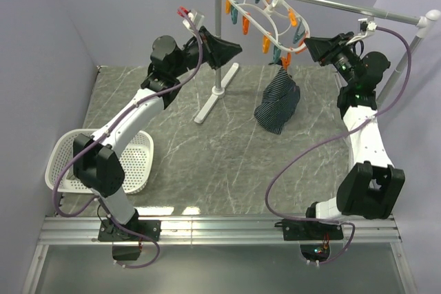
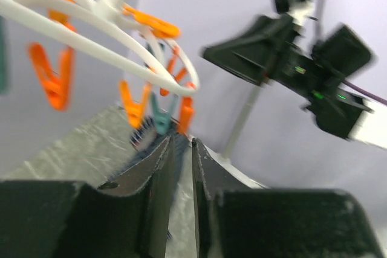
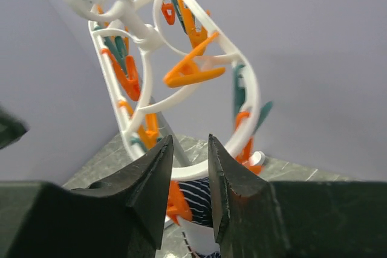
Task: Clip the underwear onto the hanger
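Observation:
The white oval hanger hangs by its hook from the rail, with orange and teal pegs dangling from its rings. The dark striped underwear hangs below its right end, held at the top by an orange peg. My left gripper hovers left of the hanger. Its jaws stand a narrow gap apart with nothing between them, and the view is blurred. My right gripper is just right of the hanger, open and empty, with the hanger ring and underwear beyond its tips.
The grey metal rail stand crosses the back, its post foot on the marble tabletop. A white mesh basket sits at the left near my left arm. Purple walls close in on both sides.

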You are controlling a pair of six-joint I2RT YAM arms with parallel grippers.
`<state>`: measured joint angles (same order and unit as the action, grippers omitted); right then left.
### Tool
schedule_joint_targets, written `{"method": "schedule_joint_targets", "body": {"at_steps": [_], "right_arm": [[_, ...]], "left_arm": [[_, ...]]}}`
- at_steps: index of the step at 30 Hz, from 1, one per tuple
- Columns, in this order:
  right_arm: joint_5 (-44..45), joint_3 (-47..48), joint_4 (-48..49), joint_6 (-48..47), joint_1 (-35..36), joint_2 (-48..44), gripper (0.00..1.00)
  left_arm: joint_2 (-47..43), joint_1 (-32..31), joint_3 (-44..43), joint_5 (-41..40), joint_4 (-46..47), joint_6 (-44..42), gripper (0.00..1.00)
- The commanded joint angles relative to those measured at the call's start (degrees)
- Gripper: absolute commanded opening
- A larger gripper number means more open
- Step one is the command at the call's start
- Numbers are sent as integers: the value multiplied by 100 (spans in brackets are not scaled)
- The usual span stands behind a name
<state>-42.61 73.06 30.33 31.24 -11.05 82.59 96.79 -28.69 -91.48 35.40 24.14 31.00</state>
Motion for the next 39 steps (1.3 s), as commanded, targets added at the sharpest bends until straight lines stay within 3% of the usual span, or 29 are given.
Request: {"method": "schedule_joint_targets", "body": {"at_steps": [1,3,7,12,15,17,20,21,24,25,27,32,36,39], "right_arm": [[69,-116,167,-4,103,-541,36],[86,-186,53,-65,155,-612,36],[191,-283,-62,-162,340,-805,34],[534,-458,-377,-224,410,-1182,34],[894,-661,-641,-276,419,-1613,36],[1226,-731,-834,-373,428,-1930,36],[1850,-740,-1379,-592,437,-2255,42],[1948,-749,-1589,-802,437,-2317,48],[2335,-880,-1714,-1040,437,-2598,54],[2397,-933,-1697,-1076,437,-2729,55],[2477,-1048,-1671,-1173,437,-2835,57],[2564,-1109,-1714,-1217,428,-3003,60],[2670,-1241,-1557,-1182,437,-3073,61],[2688,-1241,-1547,-1112,437,-3082,61]], "left_arm": [[208,-23,-554,-725,-366,-497,23],[278,-162,-817,-955,-524,-805,27],[471,-488,-1257,-1175,-1190,-2243,38],[586,-787,-1636,-783,-1869,-3932,49],[516,-910,-1461,-1138,-1668,-4375,45],[586,-902,-1478,-1324,-1597,-3762,43],[700,-788,-1364,-1317,-1159,-1990,48],[683,-692,-1137,-1220,-679,-923,46],[543,-691,-435,-1210,290,820,45],[534,-734,-310,-1446,841,1159,48],[542,-883,-273,-1859,873,1870,49],[911,-1103,-1071,-2966,216,2752,56],[1069,-1244,-890,-3345,1090,2982,59],[1201,-1350,-967,-3922,1164,2885,54]]}}
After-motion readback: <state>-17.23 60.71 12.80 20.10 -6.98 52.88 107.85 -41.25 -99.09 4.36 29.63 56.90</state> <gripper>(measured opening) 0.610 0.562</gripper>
